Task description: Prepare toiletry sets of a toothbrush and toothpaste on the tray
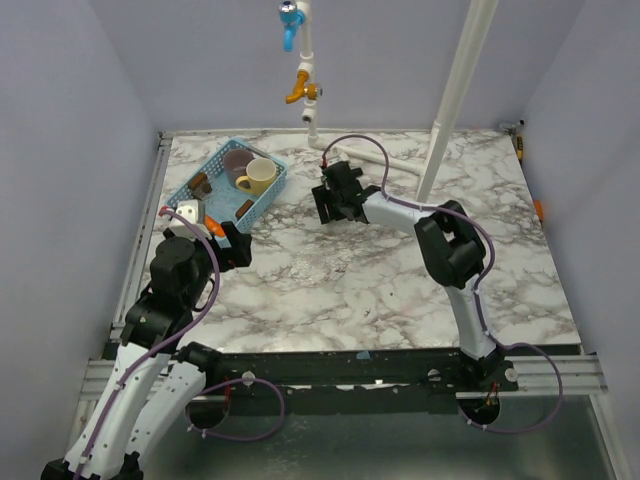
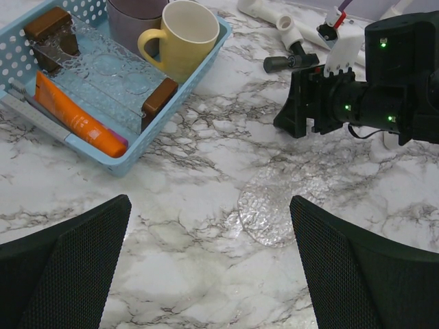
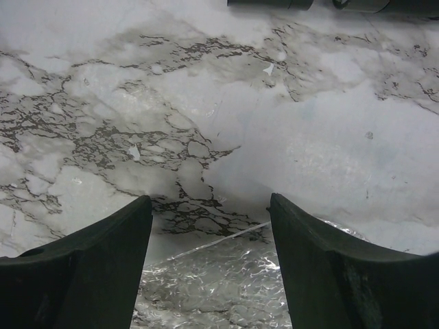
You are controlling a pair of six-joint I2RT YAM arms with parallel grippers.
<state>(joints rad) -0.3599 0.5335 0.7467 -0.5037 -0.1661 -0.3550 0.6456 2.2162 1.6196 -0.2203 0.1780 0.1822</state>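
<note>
On the marble bench (image 2: 171,274), the toothpaste (image 2: 79,120) lies in the blue basket (image 2: 147,147) at far left, not yet set out. The left pincer (image 2: 209,202) is released and empty. The right is partly shut at table level, with the edge of a clear dish (image 3: 226,288) between its fingers.

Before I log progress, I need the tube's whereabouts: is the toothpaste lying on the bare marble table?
No, the toothpaste lies inside the blue basket, along its near wall.
</note>
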